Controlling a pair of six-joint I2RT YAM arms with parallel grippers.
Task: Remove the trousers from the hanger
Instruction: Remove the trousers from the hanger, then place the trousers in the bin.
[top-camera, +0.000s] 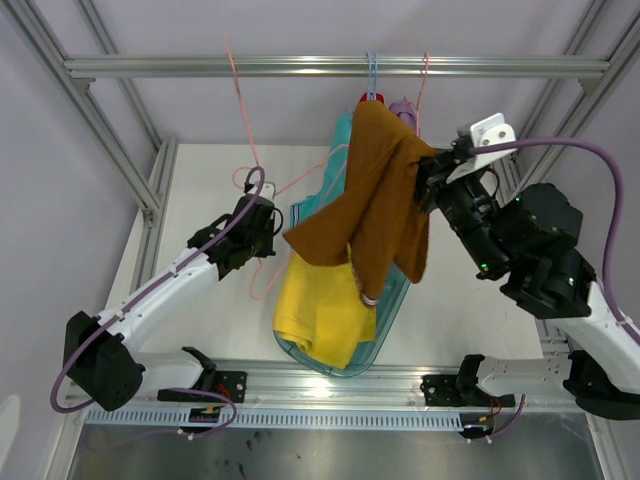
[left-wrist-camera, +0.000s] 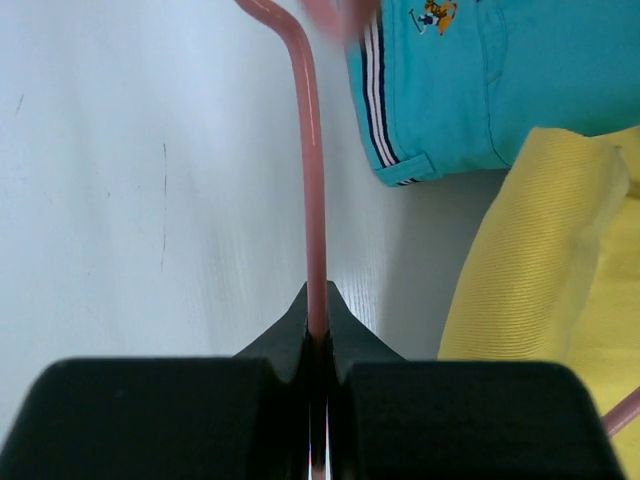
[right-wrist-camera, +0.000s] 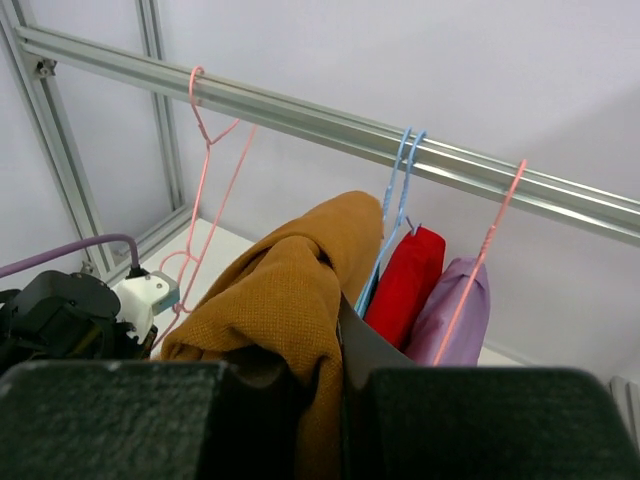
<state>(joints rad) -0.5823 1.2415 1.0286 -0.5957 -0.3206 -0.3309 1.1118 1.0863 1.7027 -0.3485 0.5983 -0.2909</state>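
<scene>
Brown trousers (top-camera: 375, 195) drape from my right gripper, off any hanger. My right gripper (top-camera: 428, 185) is shut on their upper fold; in the right wrist view the gripper (right-wrist-camera: 335, 372) pinches the brown cloth (right-wrist-camera: 285, 290). Red trousers (right-wrist-camera: 405, 280) and lilac trousers (right-wrist-camera: 455, 310) hang just behind, the lilac on a pink hanger (right-wrist-camera: 485, 250). Teal trousers (top-camera: 335, 165) and yellow trousers (top-camera: 320, 310) lie below. My left gripper (top-camera: 262, 228) is shut on the wire of an empty pink hanger (left-wrist-camera: 315, 220), with the gripper (left-wrist-camera: 318, 335) low over the table.
A translucent teal tub (top-camera: 385, 335) holds the yellow trousers at the table's front middle. Aluminium frame posts (top-camera: 110, 130) stand at the left and right. The empty pink hanger's hook (right-wrist-camera: 196, 85) sits on the rail at the left.
</scene>
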